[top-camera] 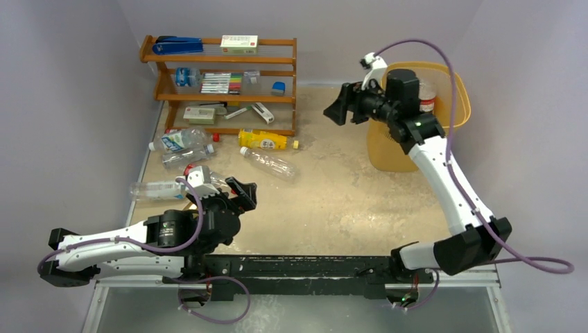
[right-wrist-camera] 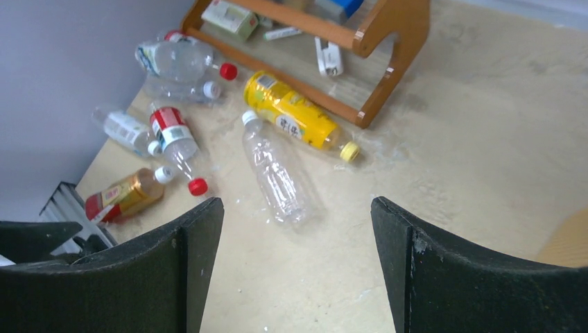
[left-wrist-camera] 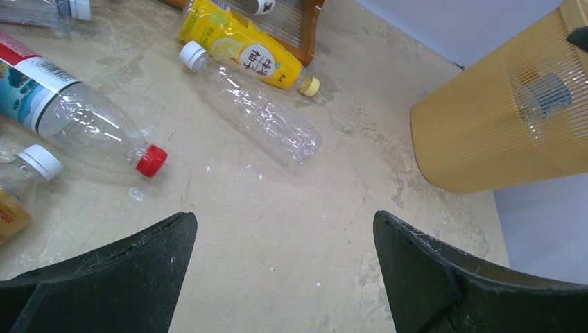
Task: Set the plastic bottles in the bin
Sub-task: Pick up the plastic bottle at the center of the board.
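In the top view, the left gripper (top-camera: 244,193) hangs raised at lower left of centre, over the table (top-camera: 333,201). Its jaws stand wide apart and hold nothing; the left wrist view shows only bare tabletop between them. Eight plastic bottles (right-wrist-camera: 208,118) lie on their sides in the left half of the table, none inside a container. In the right wrist view, from the left, these are a white-labelled bottle (right-wrist-camera: 125,128), an amber bottle (right-wrist-camera: 128,194), three clear bottles (right-wrist-camera: 173,62) side by side, a red-labelled bottle (right-wrist-camera: 177,139) with a red cap, an unlabelled clear bottle (right-wrist-camera: 277,170) and a yellow bottle (right-wrist-camera: 291,111). The yellow bottle lies just in front of the wooden shelf rack (top-camera: 288,69) at upper left of the top view. The rack carries a blue stapler (top-camera: 177,46) and a white-and-green box (top-camera: 239,44) on its top shelf, marker pens (top-camera: 222,83) on the middle shelf and small stationery items below. The right gripper (top-camera: 340,107) hangs raised at upper right of centre, just left of the bin (top-camera: 459,83). Its jaws stand apart with nothing between them. The bin stands upright at upper right. One bottle with a red label (top-camera: 428,97) shows inside it, partly hidden by the right arm. The left wrist view shows a bottle shape with a blue patch through the bin wall; whether it is the same bottle cannot be told.
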### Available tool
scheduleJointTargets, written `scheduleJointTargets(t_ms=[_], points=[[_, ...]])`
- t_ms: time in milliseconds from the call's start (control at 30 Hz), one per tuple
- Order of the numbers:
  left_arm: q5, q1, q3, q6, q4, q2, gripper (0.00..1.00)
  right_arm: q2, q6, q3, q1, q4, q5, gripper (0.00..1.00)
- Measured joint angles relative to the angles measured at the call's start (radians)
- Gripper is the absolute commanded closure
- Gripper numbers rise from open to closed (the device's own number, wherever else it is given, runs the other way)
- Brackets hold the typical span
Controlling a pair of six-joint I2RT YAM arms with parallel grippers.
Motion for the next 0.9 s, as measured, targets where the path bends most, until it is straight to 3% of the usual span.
scheduleJointTargets(t_ms=[433,900], points=[[0.0,0.0,-0.007,-0.001,0.0,-0.001,0.0,0.212,-0.011,-0.131,0.273,0.145,0.1,0.16],[0.002,0.0,-0.017,-0.002,-0.002,-0.001,0.02,0.478,-0.048,-0.167,0.346,0.299,0.152,0.16]])
